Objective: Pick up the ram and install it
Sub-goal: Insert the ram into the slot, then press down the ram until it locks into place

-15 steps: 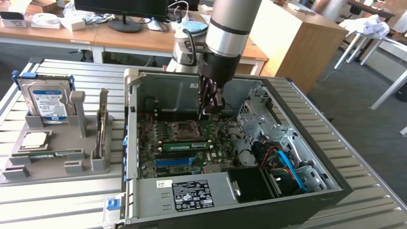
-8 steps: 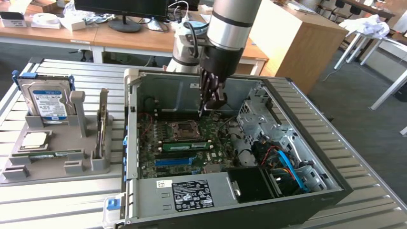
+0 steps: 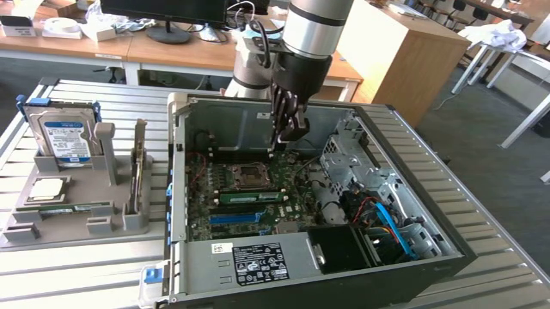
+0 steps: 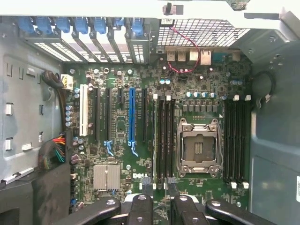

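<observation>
Fingers [image 4: 141,208] half-spread, pinching nothing, I hover over the ram [image 3: 249,195], seemingly seated; leaving calls for a straight lift.

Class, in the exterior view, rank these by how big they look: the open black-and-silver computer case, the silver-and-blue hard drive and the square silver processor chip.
1. Open black-and-silver computer case, by far the largest.
2. Silver-and-blue hard drive, standing in the grey holder.
3. Square silver processor chip, smallest.
No two look alike.
</observation>
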`<state>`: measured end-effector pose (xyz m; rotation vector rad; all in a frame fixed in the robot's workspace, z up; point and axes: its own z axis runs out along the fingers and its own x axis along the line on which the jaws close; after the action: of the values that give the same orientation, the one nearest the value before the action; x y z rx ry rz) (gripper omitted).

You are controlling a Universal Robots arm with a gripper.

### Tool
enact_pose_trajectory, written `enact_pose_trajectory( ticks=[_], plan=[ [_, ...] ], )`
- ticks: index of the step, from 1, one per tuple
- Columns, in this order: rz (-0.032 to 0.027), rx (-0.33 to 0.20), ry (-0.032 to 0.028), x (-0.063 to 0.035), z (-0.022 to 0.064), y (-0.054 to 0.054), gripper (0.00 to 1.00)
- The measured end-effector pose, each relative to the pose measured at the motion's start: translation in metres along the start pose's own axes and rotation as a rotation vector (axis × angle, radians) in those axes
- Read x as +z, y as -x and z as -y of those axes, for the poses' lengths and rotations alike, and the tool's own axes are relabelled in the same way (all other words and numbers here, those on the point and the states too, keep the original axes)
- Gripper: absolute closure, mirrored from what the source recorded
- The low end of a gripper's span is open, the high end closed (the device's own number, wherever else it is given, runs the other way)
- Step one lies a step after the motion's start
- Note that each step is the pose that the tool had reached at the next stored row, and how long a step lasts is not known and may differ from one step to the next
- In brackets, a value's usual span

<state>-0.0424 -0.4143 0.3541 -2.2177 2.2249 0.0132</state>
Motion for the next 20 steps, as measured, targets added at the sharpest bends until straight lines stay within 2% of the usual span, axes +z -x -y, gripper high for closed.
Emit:
enact_pose_trajectory(
  ticks=[11, 13, 14, 15, 16, 20],
  plan=[
    [-0.0002, 0.0, 0.0001, -0.0002, 0.0, 0.0, 0.75],
    [-0.0001, 0.0, 0.0, -0.0001, 0.0, 0.0, 0.76],
    [-0.0001, 0.0, 0.0, -0.0002, 0.0, 0.0, 0.83],
    [-0.0001, 0.0, 0.0, -0.0001, 0.0, 0.0, 0.83],
    [-0.0001, 0.0, 0.0, -0.0001, 0.0, 0.0, 0.89],
    [-0.0001, 0.0, 0.0001, -0.0002, 0.0, 0.0, 0.9]
  ],
)
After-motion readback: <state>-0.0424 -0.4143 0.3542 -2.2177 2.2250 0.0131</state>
